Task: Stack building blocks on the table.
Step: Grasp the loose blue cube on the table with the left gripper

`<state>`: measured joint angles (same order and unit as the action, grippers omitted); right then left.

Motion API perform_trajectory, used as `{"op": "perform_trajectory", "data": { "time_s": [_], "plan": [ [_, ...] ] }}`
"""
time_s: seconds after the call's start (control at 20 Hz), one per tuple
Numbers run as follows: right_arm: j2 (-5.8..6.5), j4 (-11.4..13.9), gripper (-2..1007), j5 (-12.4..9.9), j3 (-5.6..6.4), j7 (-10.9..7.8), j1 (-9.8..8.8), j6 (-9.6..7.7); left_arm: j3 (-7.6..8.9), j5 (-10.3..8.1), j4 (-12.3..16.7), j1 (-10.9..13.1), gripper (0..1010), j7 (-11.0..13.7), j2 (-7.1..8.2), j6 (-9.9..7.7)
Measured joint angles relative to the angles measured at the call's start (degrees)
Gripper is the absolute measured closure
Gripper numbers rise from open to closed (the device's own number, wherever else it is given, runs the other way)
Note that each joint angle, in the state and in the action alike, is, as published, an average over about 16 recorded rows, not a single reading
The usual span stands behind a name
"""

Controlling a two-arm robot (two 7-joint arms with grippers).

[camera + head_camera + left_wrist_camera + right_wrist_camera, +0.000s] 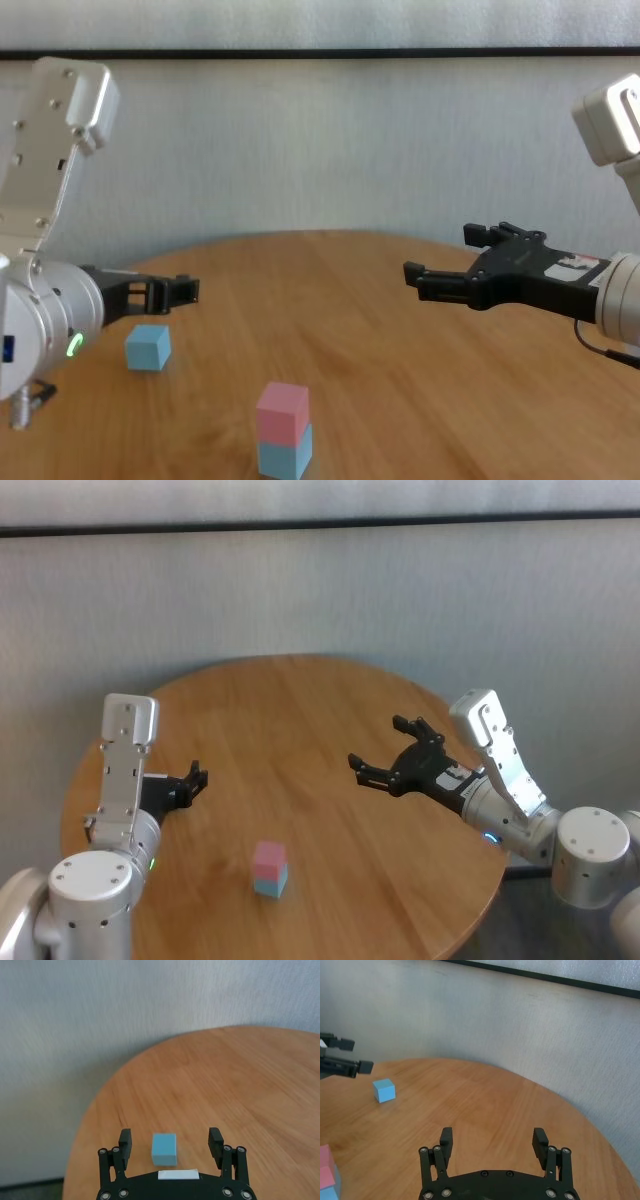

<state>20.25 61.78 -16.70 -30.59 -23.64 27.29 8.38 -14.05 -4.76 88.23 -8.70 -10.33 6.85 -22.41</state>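
A pink building block (269, 857) sits on a light blue one (271, 883) near the table's (300, 710) front middle; the stack also shows in the chest view, pink block (283, 411) uppermost. A second light blue block (148, 347) lies alone at the left, hidden by my left arm in the head view. My left gripper (183, 290) hovers open just above it; in the left wrist view the block (164, 1149) lies below, between the spread fingers (125, 1139), untouched. My right gripper (385, 755) hangs open and empty over the table's right half.
A pale wall stands close behind the round table. The table's far edge (530, 1080) curves near the wall. Bare wood lies between the two grippers and around the stack (326, 1172).
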Motion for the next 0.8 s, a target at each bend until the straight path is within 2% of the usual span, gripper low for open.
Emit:
{"op": "perform_trajectory", "data": {
  "time_s": [0.15,0.35,0.8],
  "plan": [
    [0.0,0.0,0,0.0,0.0,0.0,0.0,-0.01,0.97,-1.01,-1.6,-0.31,7,0.09,-1.55,0.27],
    [0.0,0.01,0,0.0,-0.01,0.0,0.0,-0.01,1.69,-1.54,-3.51,-1.03,7,0.59,-2.69,0.39],
    [0.0,0.01,0,0.0,-0.01,0.0,0.0,-0.01,1.84,0.01,-7.85,-3.34,7,1.8,-2.87,1.0]
  ]
}}
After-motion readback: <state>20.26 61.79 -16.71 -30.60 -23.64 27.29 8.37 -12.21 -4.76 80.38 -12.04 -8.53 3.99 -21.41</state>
